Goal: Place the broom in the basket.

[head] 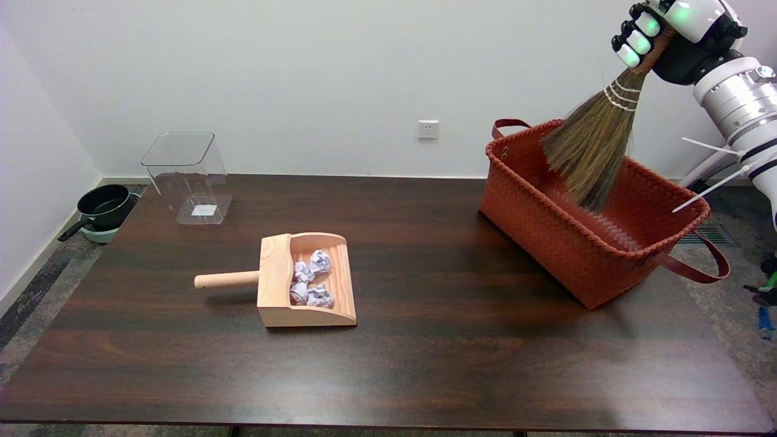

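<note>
1. Above the basket [592, 255] at the table's right end, my right hand [661, 30] grips the broom [592, 152] by its handle.
2. I see its long axis slanting down-left from the hand, bristle tips hanging inside the basket's rim.
3. I judge lowering along that axis comes next.

Basket [598, 246] mouth open from above w/ only broom [592, 152] bristles in it; dustpan [306, 279] & clear bin [188, 176] well apart, bare table [425, 340] between.
</note>
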Action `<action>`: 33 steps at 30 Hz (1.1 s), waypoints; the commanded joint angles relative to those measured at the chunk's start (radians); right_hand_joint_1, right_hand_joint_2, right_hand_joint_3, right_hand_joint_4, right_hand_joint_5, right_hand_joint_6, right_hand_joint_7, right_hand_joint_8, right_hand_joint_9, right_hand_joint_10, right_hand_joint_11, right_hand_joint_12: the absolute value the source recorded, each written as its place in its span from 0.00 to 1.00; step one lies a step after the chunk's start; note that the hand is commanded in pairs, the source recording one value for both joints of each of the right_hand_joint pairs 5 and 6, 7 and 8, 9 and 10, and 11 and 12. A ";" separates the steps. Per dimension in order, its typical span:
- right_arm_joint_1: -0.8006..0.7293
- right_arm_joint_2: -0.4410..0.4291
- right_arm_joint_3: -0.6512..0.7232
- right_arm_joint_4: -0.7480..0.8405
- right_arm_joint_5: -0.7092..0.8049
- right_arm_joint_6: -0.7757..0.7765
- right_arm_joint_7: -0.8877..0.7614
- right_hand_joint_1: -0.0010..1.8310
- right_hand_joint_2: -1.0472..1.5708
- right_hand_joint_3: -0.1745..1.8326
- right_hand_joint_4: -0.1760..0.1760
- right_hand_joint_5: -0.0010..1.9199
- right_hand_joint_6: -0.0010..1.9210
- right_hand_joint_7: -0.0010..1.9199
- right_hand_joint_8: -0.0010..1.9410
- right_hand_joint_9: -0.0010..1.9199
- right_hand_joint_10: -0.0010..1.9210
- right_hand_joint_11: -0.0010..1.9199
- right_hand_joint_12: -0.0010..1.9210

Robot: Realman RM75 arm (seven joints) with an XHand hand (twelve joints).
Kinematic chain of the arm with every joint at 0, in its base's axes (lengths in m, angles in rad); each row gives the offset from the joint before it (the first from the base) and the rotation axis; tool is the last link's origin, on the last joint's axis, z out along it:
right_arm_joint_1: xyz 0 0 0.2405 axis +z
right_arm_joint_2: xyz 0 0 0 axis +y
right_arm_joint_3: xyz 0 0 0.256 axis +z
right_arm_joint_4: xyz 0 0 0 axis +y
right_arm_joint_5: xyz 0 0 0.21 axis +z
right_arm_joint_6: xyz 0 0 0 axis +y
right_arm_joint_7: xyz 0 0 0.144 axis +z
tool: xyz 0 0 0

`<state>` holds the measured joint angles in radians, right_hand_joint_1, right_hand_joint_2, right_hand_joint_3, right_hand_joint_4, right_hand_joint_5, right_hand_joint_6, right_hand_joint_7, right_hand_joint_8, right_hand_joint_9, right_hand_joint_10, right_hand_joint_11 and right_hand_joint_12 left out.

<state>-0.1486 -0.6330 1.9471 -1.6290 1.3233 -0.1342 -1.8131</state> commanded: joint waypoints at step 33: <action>0.006 0.077 -0.391 0.182 -0.502 -0.268 0.123 0.55 0.99 0.43 0.50 0.98 0.98 0.94 0.93 0.96 0.96 0.87 0.87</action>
<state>-0.1447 -0.5547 1.6460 -1.5002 0.9752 -0.3014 -1.7090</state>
